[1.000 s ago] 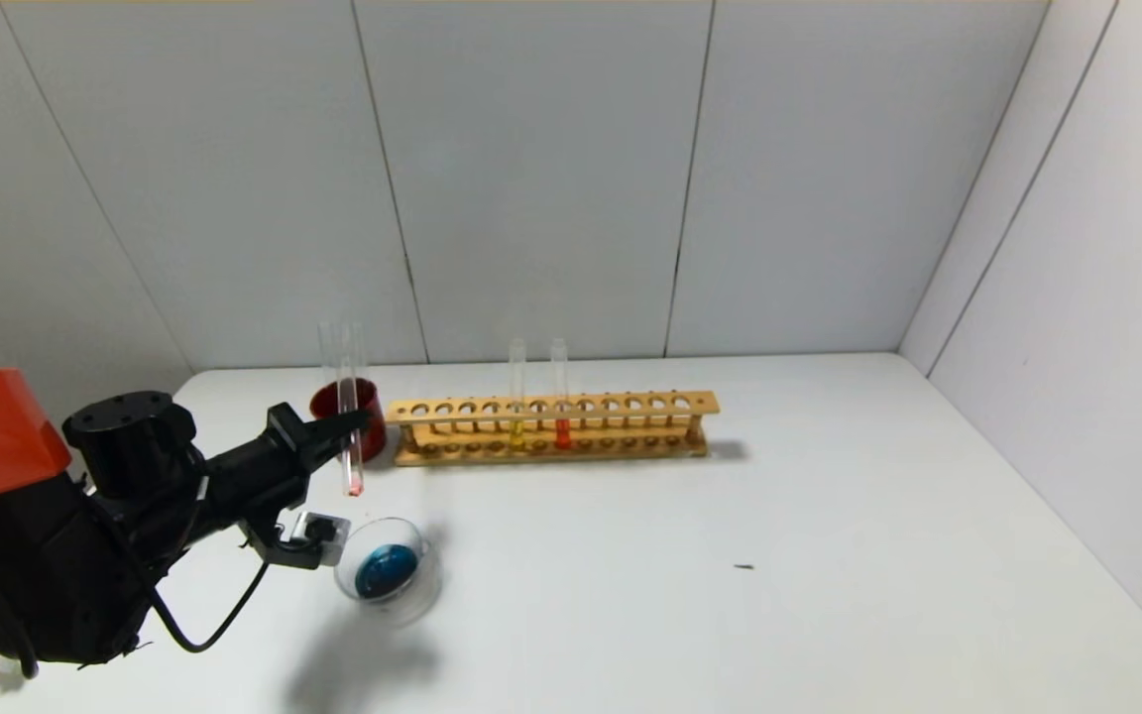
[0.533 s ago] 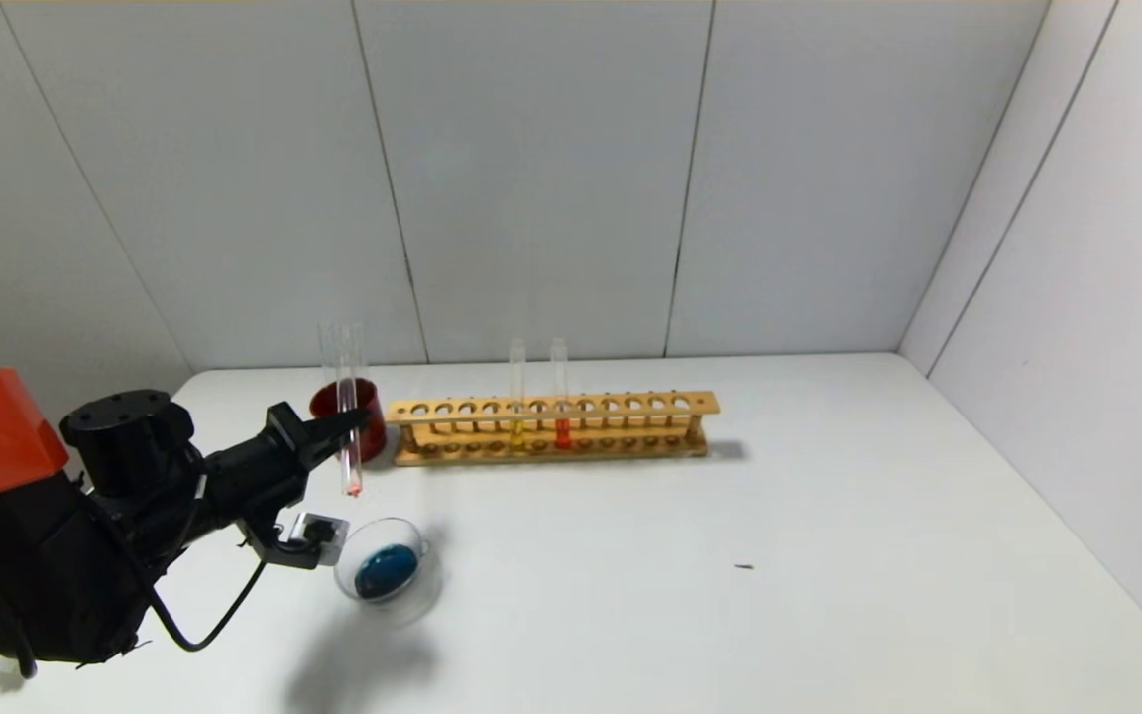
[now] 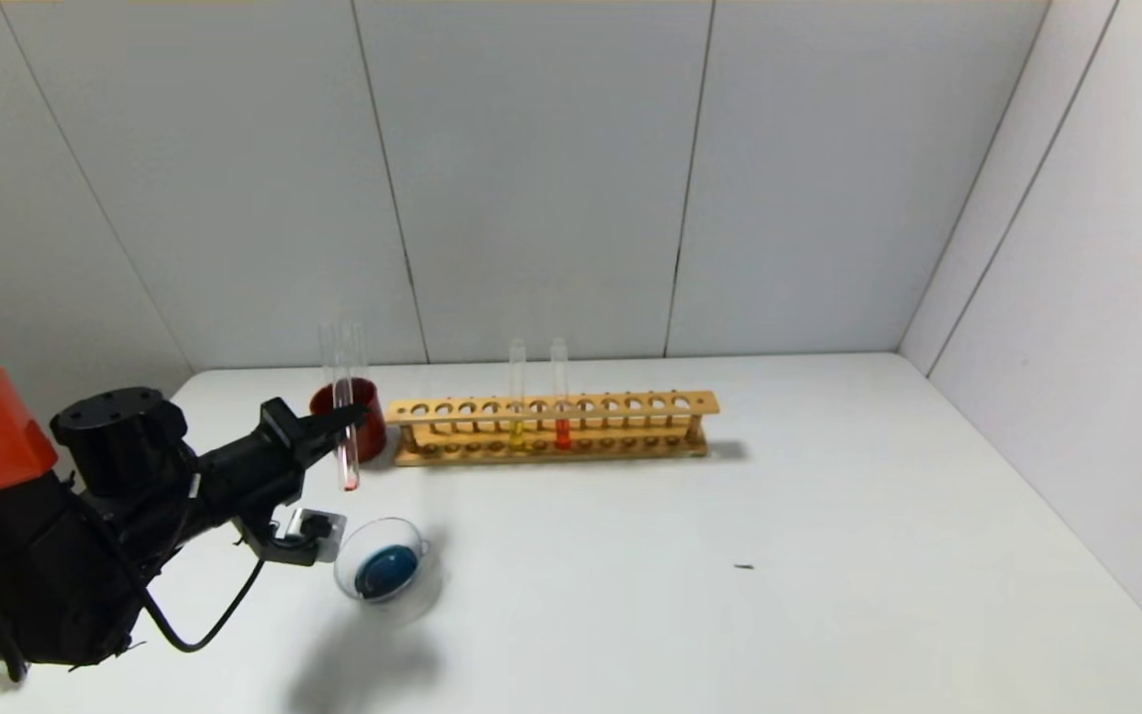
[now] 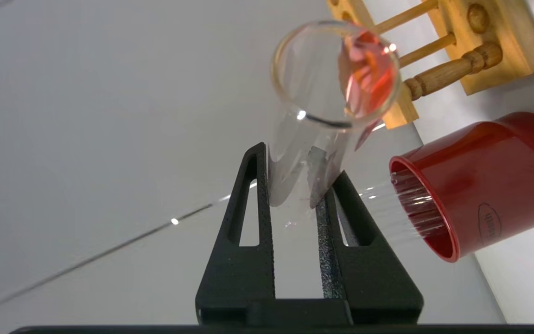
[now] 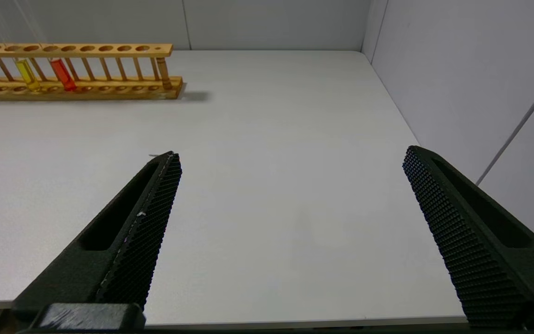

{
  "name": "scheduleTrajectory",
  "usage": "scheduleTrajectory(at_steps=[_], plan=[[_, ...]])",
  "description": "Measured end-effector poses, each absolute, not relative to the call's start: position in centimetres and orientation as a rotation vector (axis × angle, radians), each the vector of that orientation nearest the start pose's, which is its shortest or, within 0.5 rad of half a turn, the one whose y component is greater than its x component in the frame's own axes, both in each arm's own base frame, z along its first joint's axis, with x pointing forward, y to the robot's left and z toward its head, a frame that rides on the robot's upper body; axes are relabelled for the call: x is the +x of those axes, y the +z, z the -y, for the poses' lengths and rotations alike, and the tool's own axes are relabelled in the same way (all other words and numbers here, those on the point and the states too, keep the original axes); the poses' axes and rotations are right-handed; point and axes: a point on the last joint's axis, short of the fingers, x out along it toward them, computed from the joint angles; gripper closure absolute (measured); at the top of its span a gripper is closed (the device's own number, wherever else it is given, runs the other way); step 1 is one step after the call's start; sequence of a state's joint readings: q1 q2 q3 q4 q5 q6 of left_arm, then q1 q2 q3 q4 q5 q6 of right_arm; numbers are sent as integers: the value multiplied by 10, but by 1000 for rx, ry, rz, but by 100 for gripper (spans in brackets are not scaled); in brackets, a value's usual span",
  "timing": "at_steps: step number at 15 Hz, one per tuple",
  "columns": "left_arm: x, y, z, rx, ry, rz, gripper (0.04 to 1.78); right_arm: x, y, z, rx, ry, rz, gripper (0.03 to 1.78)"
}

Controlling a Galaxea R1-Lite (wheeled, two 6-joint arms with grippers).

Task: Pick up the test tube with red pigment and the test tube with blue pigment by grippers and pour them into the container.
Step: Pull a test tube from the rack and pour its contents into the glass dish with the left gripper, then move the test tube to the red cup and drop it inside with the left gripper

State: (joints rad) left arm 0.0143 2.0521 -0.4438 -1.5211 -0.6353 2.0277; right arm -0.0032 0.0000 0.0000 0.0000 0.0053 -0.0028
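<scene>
Test tube with red pigment [image 3: 344, 436] stands upright in the left tool [image 3: 345, 421], whose two fingers are closed on its middle, so the pinkish residue stays at the round bottom. It hangs above the desk [image 3: 730, 516], just in front of the dark red cup [image 3: 365, 412] and behind the container [image 3: 388, 570], which holds blue liquid. I judge it has a little red pigment left and is going up slightly. The wooden rack [image 3: 551, 426] keeps a yellow and an orange-red tube. The right tool [image 5: 290, 185], wide open and empty, waits apart over the desk.

light: bright, even | shadows: soft on table [image 3: 829, 516] | blur: w/ none obvious
</scene>
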Motion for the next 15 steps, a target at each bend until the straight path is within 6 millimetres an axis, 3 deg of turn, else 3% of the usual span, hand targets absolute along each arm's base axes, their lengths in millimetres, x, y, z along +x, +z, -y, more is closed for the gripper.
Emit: scheduleTrajectory(at_steps=[4, 9, 15], plan=[[296, 105, 4, 1679, -303, 326, 151, -23, 75, 0, -3, 2, 0, 6], [283, 140, 7, 1162, -46, 89, 151, -23, 75, 0, -3, 3, 0, 6], [278, 213, 9, 575, -33, -42, 151, -23, 75, 0, -3, 3, 0, 6]])
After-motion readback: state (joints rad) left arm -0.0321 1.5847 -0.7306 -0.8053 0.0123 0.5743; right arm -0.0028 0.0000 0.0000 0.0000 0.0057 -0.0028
